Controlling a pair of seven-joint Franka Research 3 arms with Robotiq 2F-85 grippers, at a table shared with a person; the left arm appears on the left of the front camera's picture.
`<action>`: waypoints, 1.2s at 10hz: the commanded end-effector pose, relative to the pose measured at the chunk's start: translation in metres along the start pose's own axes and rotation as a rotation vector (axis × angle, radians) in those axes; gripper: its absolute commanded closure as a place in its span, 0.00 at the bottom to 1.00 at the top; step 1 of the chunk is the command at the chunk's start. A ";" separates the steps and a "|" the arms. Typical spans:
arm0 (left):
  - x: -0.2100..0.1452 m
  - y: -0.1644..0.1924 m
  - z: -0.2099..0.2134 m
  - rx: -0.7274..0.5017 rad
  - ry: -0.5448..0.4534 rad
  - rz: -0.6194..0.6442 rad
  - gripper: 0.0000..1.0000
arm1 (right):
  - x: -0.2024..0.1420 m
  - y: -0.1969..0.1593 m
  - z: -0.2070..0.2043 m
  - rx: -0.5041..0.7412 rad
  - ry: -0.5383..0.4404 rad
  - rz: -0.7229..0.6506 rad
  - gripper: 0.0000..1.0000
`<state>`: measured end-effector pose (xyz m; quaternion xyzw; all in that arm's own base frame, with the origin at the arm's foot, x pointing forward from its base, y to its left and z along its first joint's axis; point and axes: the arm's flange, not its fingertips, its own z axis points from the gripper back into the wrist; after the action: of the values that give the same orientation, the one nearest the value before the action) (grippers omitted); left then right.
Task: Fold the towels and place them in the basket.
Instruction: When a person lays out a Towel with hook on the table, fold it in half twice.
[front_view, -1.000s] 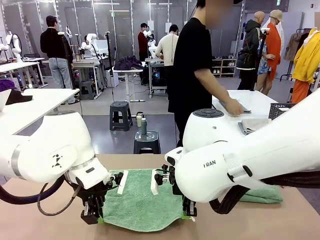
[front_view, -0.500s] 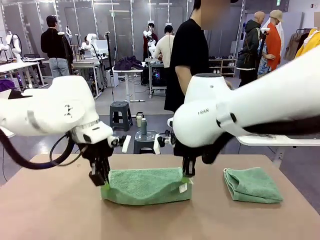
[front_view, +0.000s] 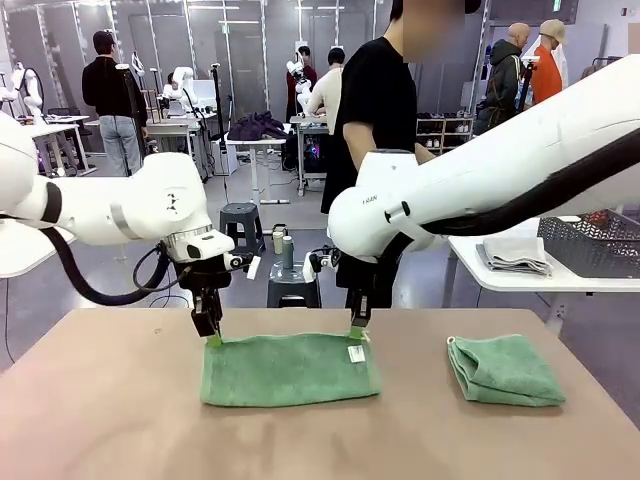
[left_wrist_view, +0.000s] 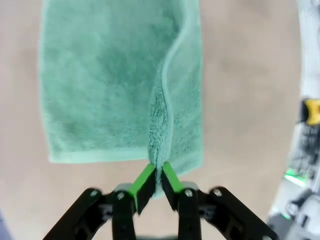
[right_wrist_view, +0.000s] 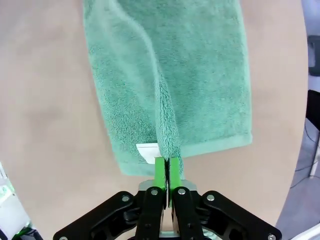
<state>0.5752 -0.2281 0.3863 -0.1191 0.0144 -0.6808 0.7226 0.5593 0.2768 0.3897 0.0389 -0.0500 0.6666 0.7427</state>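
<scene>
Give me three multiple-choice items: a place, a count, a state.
1. The folded towel lies:
A. on the table, right of the gripped towel
B. atop the gripped towel
C. on the floor
2. Green towels on the table:
A. one
B. two
C. four
3. The left gripper is:
A. open
B. shut on the gripped towel
C. shut on nothing
Key: 1 A, it lies apart at the right; 2 B, one gripped, one folded; 3 B, its pads pinch the hem.
</scene>
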 end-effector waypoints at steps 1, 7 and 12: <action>0.010 0.030 0.011 -0.019 0.078 -0.084 0.88 | 0.009 -0.032 -0.004 0.010 0.046 0.003 0.96; 0.009 0.049 0.003 -0.017 0.086 -0.095 0.88 | 0.006 -0.055 -0.018 0.033 0.047 0.033 0.96; 0.015 0.058 -0.007 -0.015 0.108 -0.177 0.88 | 0.013 -0.060 -0.024 0.032 0.057 0.062 0.96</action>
<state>0.6273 -0.2395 0.3758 -0.1007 0.0473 -0.7279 0.6765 0.6189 0.2842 0.3722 0.0374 -0.0206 0.6838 0.7284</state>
